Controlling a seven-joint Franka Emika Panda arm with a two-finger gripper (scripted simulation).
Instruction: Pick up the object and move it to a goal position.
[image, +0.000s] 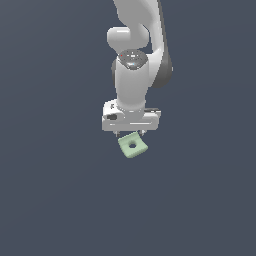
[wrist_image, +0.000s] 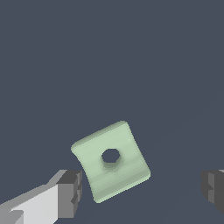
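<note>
Block (image: 133, 145) is the thing to pick up: small, pale green, square with soft round corners and a round hole in the middle. It lies flat on the plain dark grey floor (image: 55, 200), turned a bit so its sides are not straight with the picture.

Right above it hangs the gripper (image: 130, 133). In the wrist view, the two dark finger pads (wrist_image: 70, 193) stand wide apart, one on each side of the block (wrist_image: 111, 160), with grey floor showing between each pad and the block. So the gripper (wrist_image: 142, 192) is spread wide and holds nothing. The block is only a little narrower than the gap, so it fits tightly.

In the exterior view, the white hand sits low over the block and the short fingertips (image: 117, 133) poke out just above it. I cannot tell if they reach down beside it yet.

The white arm (image: 132, 80) goes straight up and out of the picture.

What could go wrong? The block is turned, so the pads may meet its corners and not its flat sides. Then it could spin or pop out when they squeeze. Also, the block looks closer to one pad, so that pad could push it along first.

I see no goal marker, and no words or labels I can read.
</note>
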